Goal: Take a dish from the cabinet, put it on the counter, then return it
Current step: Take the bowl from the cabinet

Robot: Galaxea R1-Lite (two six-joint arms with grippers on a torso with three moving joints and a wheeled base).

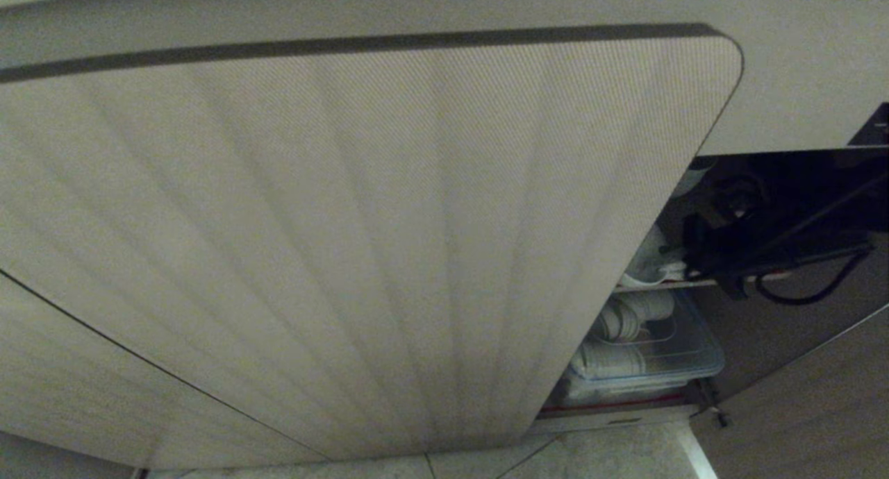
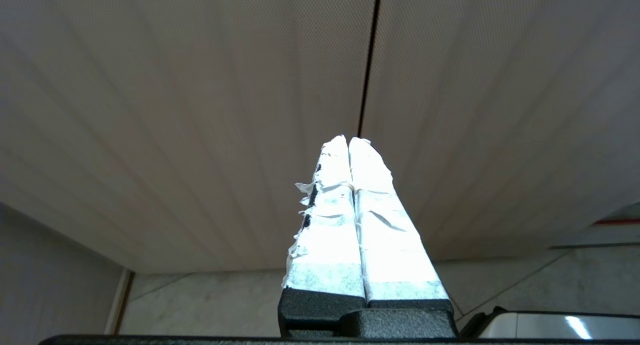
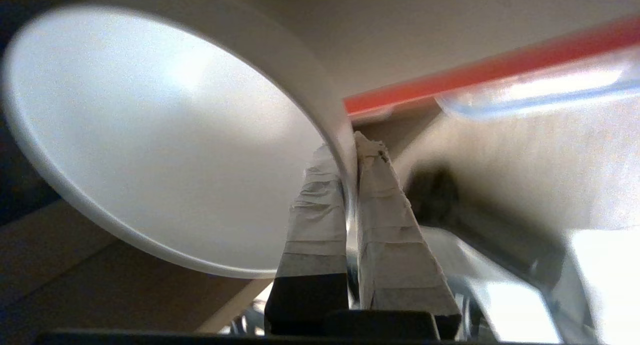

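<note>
the right claw [image 3: 350, 150] is clamped on the rim of the dish [image 3: 160, 135], inside the open cabinet [image 1: 361, 243] at the right. the left claw [image 2: 348, 144], fingers pressed together, hangs parked before the fluted doors.

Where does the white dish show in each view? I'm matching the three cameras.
Head view: the dish itself cannot be told apart; the right gripper reaches into the open cabinet at right.
Left wrist view: not in it; only fluted doors.
Right wrist view: the dish fills the left, its rim pinched between the taped fingers.
Shared landmark: the shelf's red front edge, also in the head view.
</note>
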